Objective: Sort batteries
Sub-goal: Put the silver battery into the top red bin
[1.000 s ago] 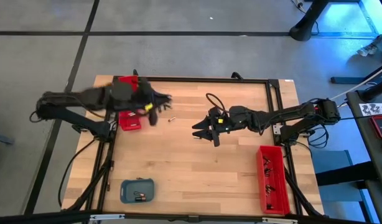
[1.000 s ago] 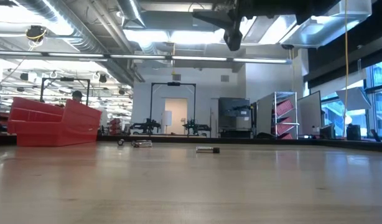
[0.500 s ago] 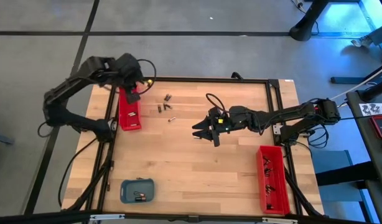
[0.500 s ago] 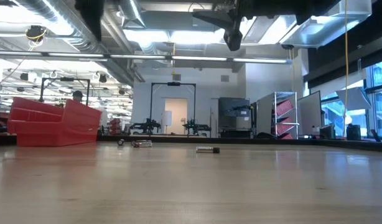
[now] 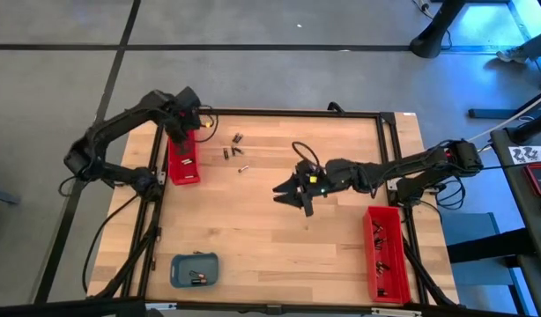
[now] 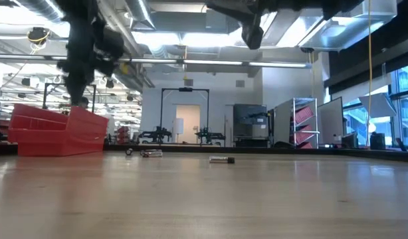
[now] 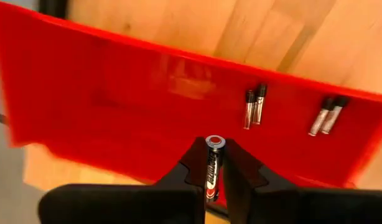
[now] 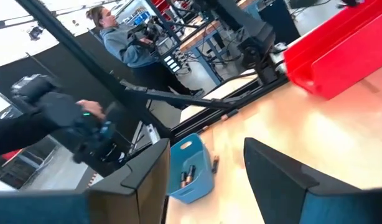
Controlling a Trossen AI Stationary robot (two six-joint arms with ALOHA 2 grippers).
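Your left gripper [image 7: 214, 163] is clamped on one battery [image 7: 213, 163] above the red tray [image 5: 183, 151], where four batteries [image 7: 256, 106] already lie. Your right gripper [image 5: 294, 190] hangs with fingers apart over mid-worktop [image 5: 253, 229]; several loose cells [image 5: 234, 151] lie beside the tray.

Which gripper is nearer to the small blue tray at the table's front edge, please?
The right. The right gripper hangs open above mid-table, diagonally across from the blue tray. The left gripper, holding a battery, is over the far red tray.
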